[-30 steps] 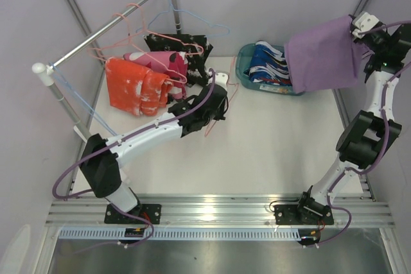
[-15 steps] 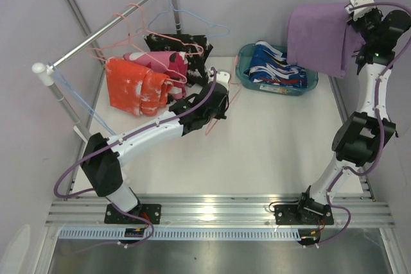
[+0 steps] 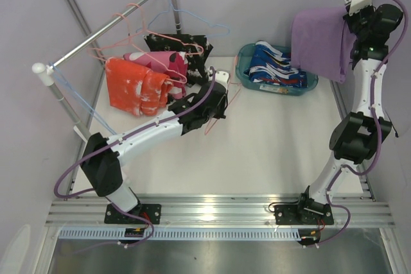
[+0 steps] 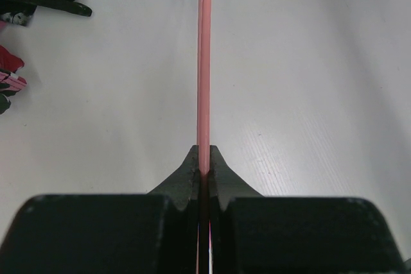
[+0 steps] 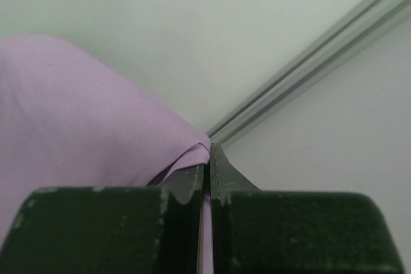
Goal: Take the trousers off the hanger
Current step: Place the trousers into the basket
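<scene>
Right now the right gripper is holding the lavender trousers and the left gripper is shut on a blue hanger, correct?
Not quite. The left gripper is shut on a pink hanger, not a blue one, as the left wrist view shows. The right gripper does hold the lavender trousers.

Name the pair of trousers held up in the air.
The plain lavender pair, pinched in the right end effector. The blue-white-red pair lies in the teal bin; the orange pair, pink pair and black pair hang by the rail.
</scene>
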Controlling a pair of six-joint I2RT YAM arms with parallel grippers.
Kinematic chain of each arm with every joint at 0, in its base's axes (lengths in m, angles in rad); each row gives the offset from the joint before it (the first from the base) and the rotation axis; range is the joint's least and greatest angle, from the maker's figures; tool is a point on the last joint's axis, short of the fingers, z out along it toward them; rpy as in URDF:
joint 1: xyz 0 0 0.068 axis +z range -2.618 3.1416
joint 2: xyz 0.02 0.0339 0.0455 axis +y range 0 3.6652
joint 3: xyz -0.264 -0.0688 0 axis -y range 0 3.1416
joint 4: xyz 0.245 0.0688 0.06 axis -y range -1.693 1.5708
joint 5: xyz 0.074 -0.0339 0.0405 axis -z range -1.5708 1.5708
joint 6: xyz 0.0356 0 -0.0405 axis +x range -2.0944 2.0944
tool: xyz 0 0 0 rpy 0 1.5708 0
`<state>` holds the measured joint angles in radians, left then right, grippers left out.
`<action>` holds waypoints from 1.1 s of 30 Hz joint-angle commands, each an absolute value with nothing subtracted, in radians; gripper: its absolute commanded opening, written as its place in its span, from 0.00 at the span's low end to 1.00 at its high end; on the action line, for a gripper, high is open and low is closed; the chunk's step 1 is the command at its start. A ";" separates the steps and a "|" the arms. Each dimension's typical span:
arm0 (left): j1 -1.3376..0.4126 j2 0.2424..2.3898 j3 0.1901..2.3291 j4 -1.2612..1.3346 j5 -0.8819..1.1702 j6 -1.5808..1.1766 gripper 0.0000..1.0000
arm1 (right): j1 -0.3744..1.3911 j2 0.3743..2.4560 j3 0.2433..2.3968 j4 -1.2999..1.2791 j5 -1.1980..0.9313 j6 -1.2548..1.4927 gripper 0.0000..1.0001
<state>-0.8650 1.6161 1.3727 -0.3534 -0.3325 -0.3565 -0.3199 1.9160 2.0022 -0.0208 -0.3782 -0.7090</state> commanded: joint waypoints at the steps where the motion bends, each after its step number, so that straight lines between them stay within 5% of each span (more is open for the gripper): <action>1: -0.853 1.589 1.382 -0.307 -0.318 -0.341 0.00 | -0.321 1.899 2.138 0.005 -0.319 -0.606 0.00; 33: -0.833 1.600 1.365 -0.285 -0.261 -0.353 0.00 | -0.206 2.037 2.338 -0.068 0.216 -0.532 0.00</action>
<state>-0.8421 1.6161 1.3697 -0.3370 -0.2768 -0.3569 -0.2344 2.0544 2.2566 -0.2310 0.0856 -0.5240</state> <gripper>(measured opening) 0.058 0.024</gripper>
